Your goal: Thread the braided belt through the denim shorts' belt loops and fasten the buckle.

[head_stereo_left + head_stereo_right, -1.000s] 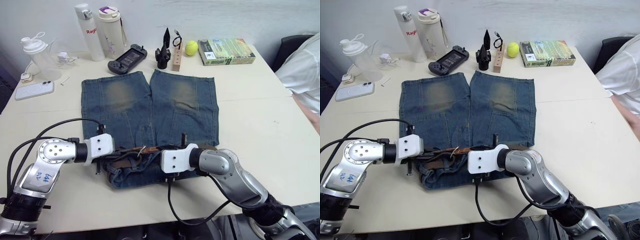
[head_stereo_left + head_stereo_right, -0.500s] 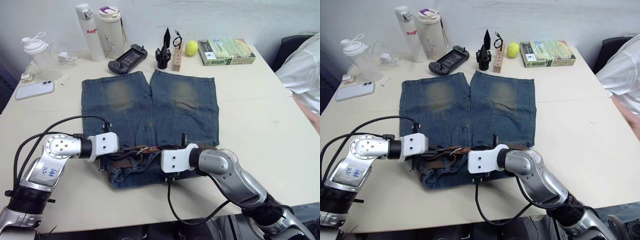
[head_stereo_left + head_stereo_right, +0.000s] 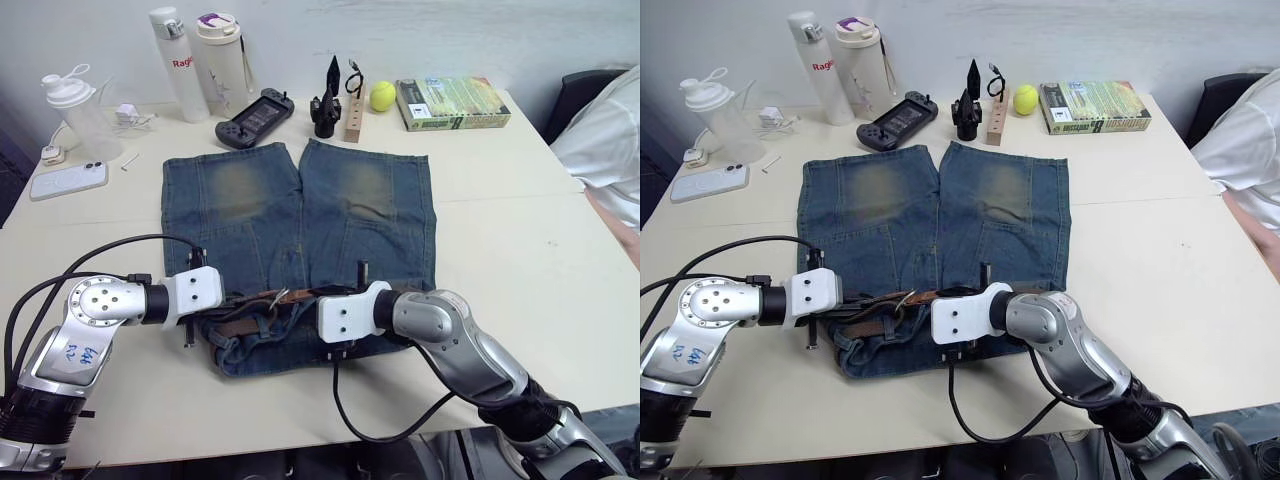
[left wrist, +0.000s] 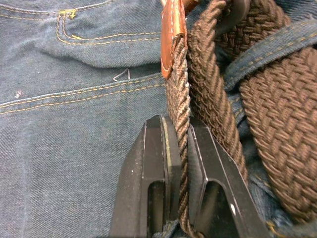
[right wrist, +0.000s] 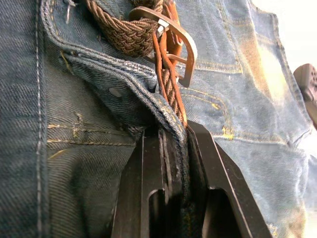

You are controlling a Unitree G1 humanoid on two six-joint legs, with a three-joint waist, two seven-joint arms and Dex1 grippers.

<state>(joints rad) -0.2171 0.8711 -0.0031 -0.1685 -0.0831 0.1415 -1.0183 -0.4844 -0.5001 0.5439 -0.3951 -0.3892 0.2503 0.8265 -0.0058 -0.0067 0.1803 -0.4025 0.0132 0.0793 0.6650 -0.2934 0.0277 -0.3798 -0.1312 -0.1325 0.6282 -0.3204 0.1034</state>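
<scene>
The left gripper (image 4: 179, 148) was closed on the braided belt (image 4: 181, 104), its two black fingers (image 4: 153, 163) pinching a single strand of the brown weave on edge, just below the smooth leather end. Further loops of the same belt lay bunched close beside that strand, one passing under a belt loop (image 4: 262, 52). The right gripper (image 5: 176, 148) was clamped on the folded waistband edge of the denim shorts (image 5: 89, 163), the denim and a sliver of belt squeezed between its fingers. Just beyond its fingertips stood the buckle (image 5: 171, 37), tilted up on the waistband with the woven belt running through it.

From the head camera, both grippers met at the waistband, the left gripper (image 3: 215, 300) at the shorts' left end and the right gripper (image 3: 305, 305) near the middle. The denim shorts (image 3: 300, 215) lay flat on the white table (image 3: 500, 260), waistband rumpled toward the robot, legs pointing away toward a black game controller (image 3: 254, 116) and a tennis ball (image 3: 382, 96).
</scene>
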